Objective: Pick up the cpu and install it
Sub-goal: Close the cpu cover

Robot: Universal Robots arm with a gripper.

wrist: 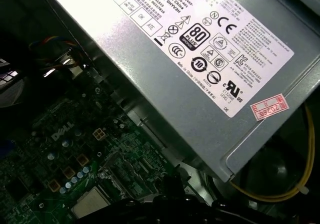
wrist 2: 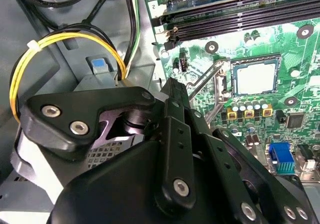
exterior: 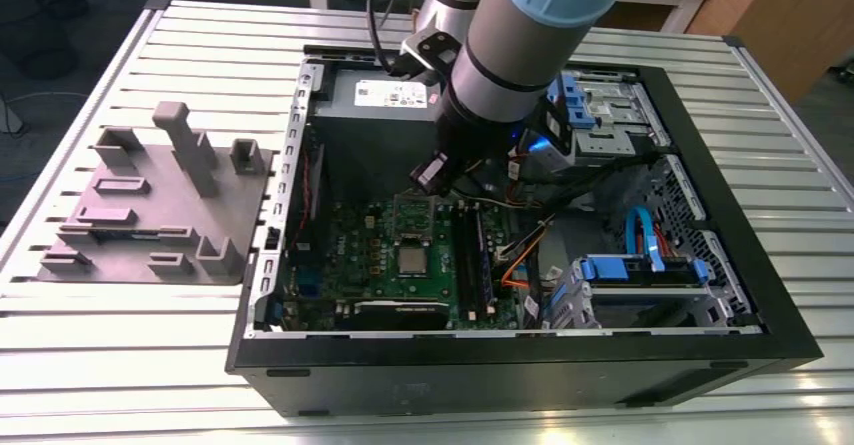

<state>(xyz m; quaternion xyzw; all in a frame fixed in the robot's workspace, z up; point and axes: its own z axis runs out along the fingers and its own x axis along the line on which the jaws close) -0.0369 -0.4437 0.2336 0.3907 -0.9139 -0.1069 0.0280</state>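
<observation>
Cpu [wrist 2: 255, 78] is sitting flat in its socket on the green motherboard [exterior: 387, 265] inside the open computer case [exterior: 534, 365], silvery top facing up; it is also showing in the exterior view [exterior: 414, 260] and the first wrist view [wrist: 92, 204]. Black gripper [exterior: 434, 175] is hanging over the board just beside the socket, apart from the chip, holding nothing visible; its jaws are together. Grey holder block [exterior: 154, 205] is standing on the slatted table [exterior: 134, 345] at the exterior view's left of the case. Power supply [wrist: 200, 59] is lying near the arm
</observation>
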